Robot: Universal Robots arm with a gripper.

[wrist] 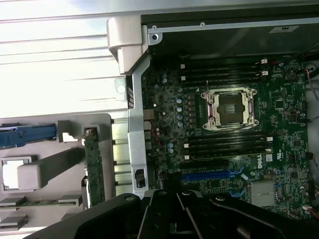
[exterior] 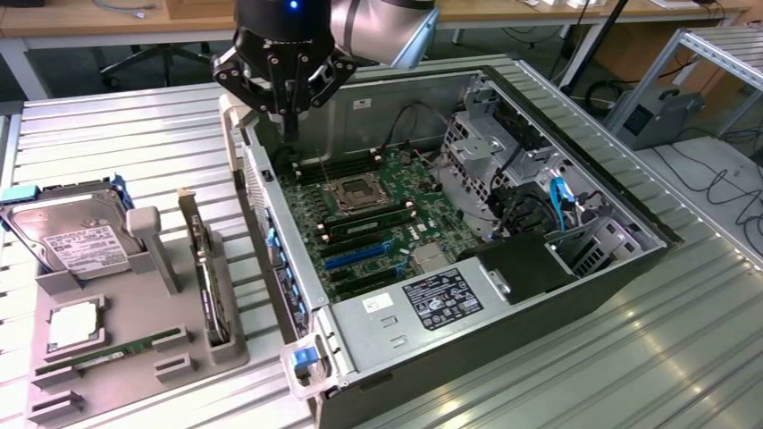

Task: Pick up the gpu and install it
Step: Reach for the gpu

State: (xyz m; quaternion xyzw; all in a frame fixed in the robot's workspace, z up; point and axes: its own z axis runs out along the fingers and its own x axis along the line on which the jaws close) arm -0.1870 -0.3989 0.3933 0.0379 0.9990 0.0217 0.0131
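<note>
The gpu (exterior: 207, 284) is a thin dark card standing on edge in a grey holder (exterior: 120, 304) at the exterior view's left, its silver bracket at the far end. In the wrist view the gpu (wrist: 93, 169) stands beside the case wall. My gripper (exterior: 289, 134) hangs above the far left corner of the open computer case (exterior: 501, 295), well away from the card. Its fingers are shut together and hold nothing. Inside the case lies the motherboard (exterior: 381, 219) with its blue card slots (exterior: 357, 256), which also appear in the wrist view as blue card slots (wrist: 209, 174).
The holder also carries a silver hard drive (exterior: 70, 234), a processor chip (exterior: 74, 326) and a green memory stick (exterior: 113, 356). A bare processor socket (wrist: 229, 107) sits between memory slots. Drive cages and cables (exterior: 524, 197) fill the case's right side. A slatted metal table (exterior: 620, 357) lies underneath.
</note>
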